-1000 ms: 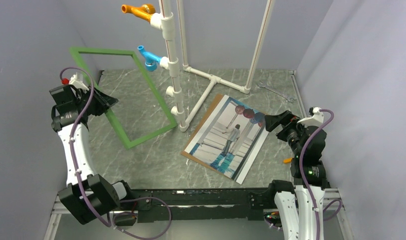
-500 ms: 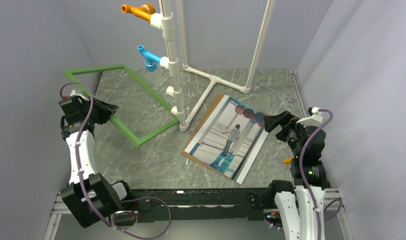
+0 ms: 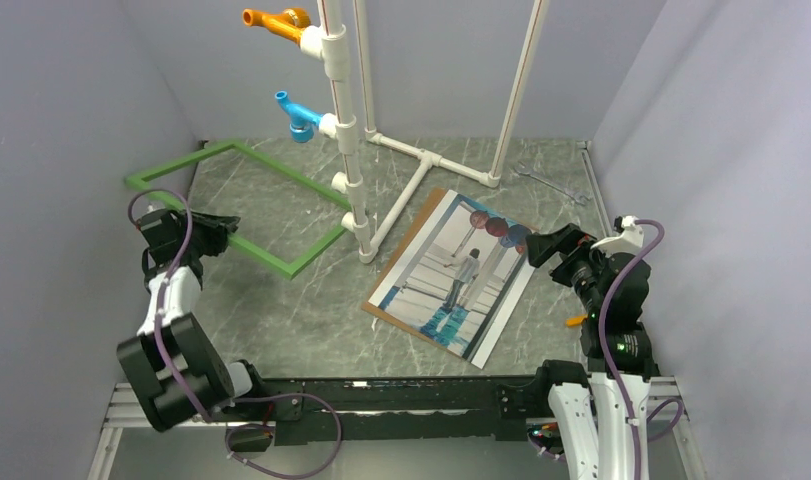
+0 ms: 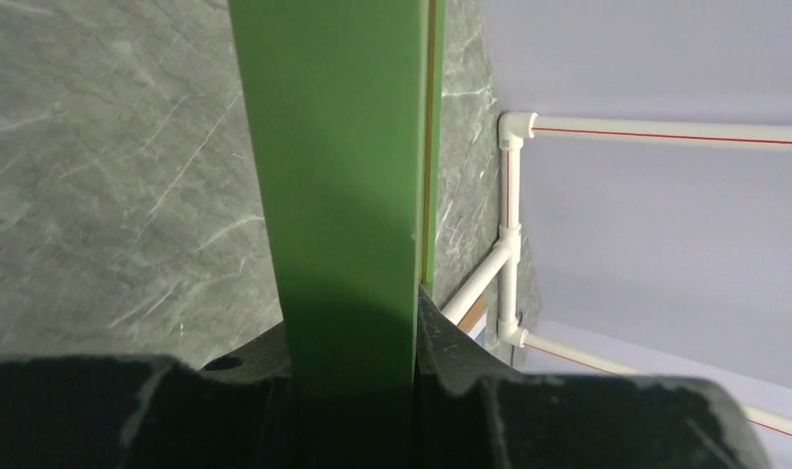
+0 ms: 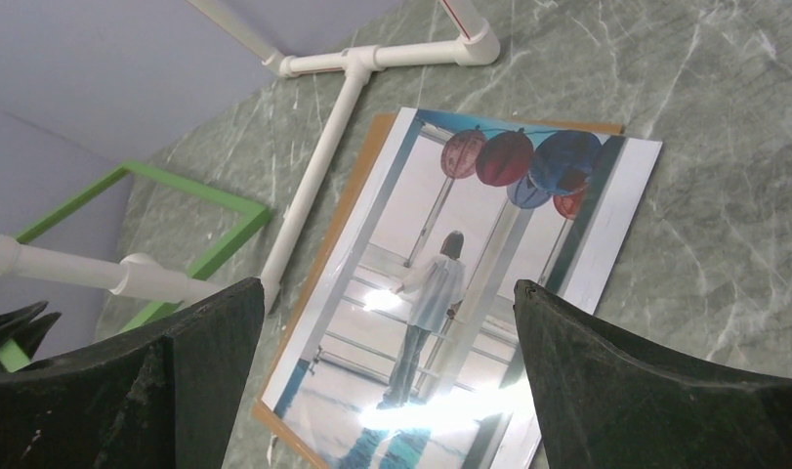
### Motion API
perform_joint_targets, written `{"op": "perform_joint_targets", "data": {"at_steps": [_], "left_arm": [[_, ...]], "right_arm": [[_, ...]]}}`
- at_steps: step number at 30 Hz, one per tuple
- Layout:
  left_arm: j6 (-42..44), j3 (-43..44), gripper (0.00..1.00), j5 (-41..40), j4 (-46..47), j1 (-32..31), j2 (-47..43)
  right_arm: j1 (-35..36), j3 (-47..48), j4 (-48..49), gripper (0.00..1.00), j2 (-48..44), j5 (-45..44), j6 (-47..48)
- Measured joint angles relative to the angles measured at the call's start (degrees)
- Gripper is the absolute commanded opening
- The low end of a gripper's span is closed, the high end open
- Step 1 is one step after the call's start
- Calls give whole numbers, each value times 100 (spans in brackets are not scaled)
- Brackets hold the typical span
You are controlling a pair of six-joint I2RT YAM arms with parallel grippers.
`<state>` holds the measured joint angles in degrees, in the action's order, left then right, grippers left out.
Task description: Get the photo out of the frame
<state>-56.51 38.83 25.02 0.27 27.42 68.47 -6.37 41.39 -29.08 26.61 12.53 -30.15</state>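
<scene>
Overhead, the left gripper [image 3: 216,228] is clamped tight on 1 rail of the green frame [image 4: 333,176], which stretches away from its fingers, low over the table, toward the white pipe stand [image 3: 343,120]. The right gripper [image 3: 543,246] is spread wide with nothing in it; the photo [image 3: 459,272] lies face up just ahead of and below its 2 fingers.

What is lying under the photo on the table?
A brown backing board, showing as a thin strip past the photo on the side facing the white pipe stand. The print covers the rest, so anything else beneath cannot be seen.
</scene>
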Motion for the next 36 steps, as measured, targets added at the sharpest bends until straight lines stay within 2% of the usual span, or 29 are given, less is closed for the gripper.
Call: {"op": "perform_joint_targets", "data": {"at_steps": [4, 5, 6, 9, 10, 11, 13, 15, 16, 24, 32, 36], "left_arm": [[28, 162, 0, 315, 273, 26, 706], [28, 168, 1, 396, 361, 31, 841], [26, 168, 7, 463, 411, 33, 938], [-20, 168, 35, 638, 522, 39, 1209], [-48, 146, 51, 684, 564, 39, 1266], [-9, 66, 60, 706, 669, 37, 1300], [105, -149, 73, 656, 723, 35, 1303], [190, -280, 93, 603, 610, 35, 1318], [225, -291, 99, 573, 527, 35, 1320], [479, -87, 99, 337, -39, 28, 1296], [629, 612, 99, 168, -1327, 24, 1290], [734, 1290, 100, 48, -2339, 0, 1611]], "right_arm": [[0, 15, -116, 100, -22, 2, -7], [0, 15, -133, 100, -31, 2, -9], [0, 15, -138, 100, -42, 2, -11], [0, 15, -136, 100, -46, 9, -33], [0, 15, -136, 100, -39, 13, -42], [0, 15, -131, 100, -31, 28, -52], [0, 15, -129, 100, 2, 76, -81], [0, 13, -129, 100, 59, 125, -109], [0, 13, -127, 100, 92, 133, -118], [0, -90, -131, 100, 295, 153, -140], [0, -138, -140, 100, 614, 186, -136], [0, -162, -133, 100, 664, 258, -138]]}}
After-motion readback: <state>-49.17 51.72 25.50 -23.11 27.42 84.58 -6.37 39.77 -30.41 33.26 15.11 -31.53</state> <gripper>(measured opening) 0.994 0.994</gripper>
